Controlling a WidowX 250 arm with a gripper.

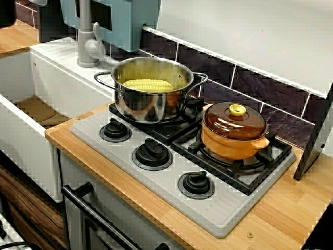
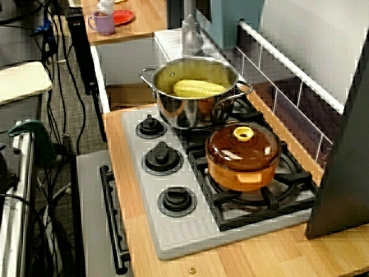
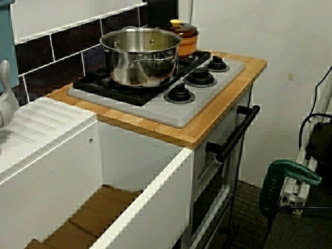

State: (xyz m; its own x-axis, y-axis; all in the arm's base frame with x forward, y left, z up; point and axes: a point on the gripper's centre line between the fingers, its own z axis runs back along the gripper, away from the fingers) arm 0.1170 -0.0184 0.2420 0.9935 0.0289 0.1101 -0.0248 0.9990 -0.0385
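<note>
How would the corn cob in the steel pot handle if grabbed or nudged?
The corn cob looks rigid and cylindrical, lying on its side, so it would probably roll against the steel pot wall when nudged. Its glossy surface hints at toy plastic: likely light, maybe slippery.

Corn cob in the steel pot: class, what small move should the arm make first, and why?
Probably bring the gripper down over the steel pot, jaws open across the corn cob. The cob lies flat and uncovered in the pot, no gripper shows in any view, and the lidded orange pot stands close beside, so a straight approach from above looks safest.
</note>
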